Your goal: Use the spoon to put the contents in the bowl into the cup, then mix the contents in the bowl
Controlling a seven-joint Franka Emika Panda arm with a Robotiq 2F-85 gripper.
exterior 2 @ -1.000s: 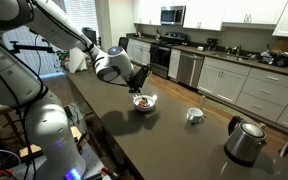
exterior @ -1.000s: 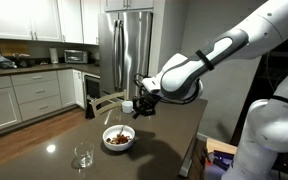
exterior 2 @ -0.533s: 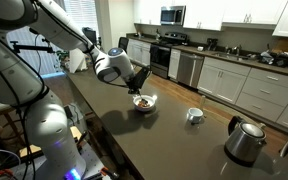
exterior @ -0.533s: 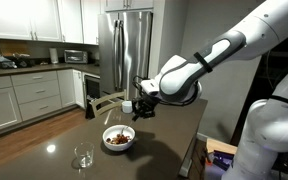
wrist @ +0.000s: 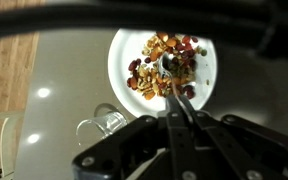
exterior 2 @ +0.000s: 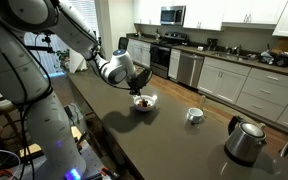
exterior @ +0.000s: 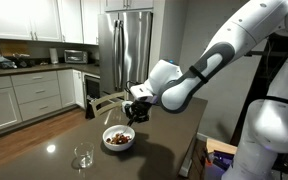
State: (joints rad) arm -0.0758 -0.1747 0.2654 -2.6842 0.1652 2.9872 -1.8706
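The white bowl [wrist: 124,45] holds brown and reddish chunks, the contents [wrist: 154,80]. It shows in both exterior views [exterior: 118,143] [exterior 2: 144,104]. My gripper [wrist: 176,118] is shut on the slender spoon [wrist: 171,75], right above the bowl [exterior: 134,114] [exterior 2: 139,90]. The spoon points down and its tip rests in the contents. The small white cup [exterior 2: 194,115] stands apart from the bowl on the dark table. In the wrist view the cup is out of view.
A clear stemless glass [exterior: 82,157] [wrist: 99,125] stands close beside the bowl. A silver kettle [exterior 2: 246,140] sits near the table's end past the cup. The dark table [exterior 2: 134,140] has an edge close to the robot base. Kitchen cabinets stand behind.
My gripper has come down and a little sideways with the spoon, from above the bowl to where the spoon tip is in the contents.
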